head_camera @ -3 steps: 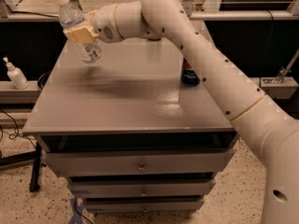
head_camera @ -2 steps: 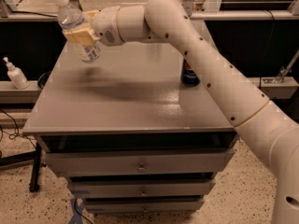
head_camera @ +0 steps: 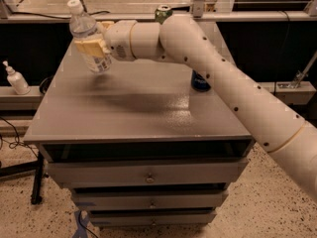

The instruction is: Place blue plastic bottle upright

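blue plastic bottle (head_camera: 81, 28) is held in the air over the back-left part of the counter (head_camera: 133, 113), base clear of the top. cap is up but leans left as viewed, so not quite vertical.

gripper (head_camera: 91, 46) pinches it across the middle, at the label. judgement: the mid-body grip leaves the base free to land flat, and the tilt needs taking out before lowering.

outward:
- dark blue can (head_camera: 199, 82): on the counter, partly behind the arm, well apart from the bottle
- green-topped can (head_camera: 162, 13): on the counter, at the back
- white pump bottle (head_camera: 15, 79): on the low shelf at left

count: plastic bottles 1, pump bottles 1, cans 2.
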Robot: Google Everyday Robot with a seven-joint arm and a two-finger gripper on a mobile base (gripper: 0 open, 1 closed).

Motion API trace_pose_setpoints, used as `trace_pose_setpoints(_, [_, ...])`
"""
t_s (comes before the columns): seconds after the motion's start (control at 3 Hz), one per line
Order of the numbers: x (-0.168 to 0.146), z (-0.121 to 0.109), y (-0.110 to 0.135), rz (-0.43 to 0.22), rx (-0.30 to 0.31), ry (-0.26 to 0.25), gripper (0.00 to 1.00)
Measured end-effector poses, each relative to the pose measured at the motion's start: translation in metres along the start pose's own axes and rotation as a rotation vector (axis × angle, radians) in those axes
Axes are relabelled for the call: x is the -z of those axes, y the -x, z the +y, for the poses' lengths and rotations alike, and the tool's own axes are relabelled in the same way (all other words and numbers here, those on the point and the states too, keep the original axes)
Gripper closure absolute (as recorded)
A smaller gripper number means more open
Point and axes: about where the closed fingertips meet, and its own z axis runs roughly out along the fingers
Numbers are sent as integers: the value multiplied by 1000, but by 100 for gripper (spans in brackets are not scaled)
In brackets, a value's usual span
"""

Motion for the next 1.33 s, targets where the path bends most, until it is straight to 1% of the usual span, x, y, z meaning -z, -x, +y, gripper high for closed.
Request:
trace_pose_setpoints(0.33, [5, 1, 7, -3, -54, 43, 100])
trace_pose_setpoints(0.67, [7, 2, 15, -12, -98, 70, 100])
trace_pose_setpoints(1.0, [8, 4, 25, -21, -135, 85, 100])
trace_pose_setpoints(1.33, [10, 7, 36, -46, -168, 98, 82])
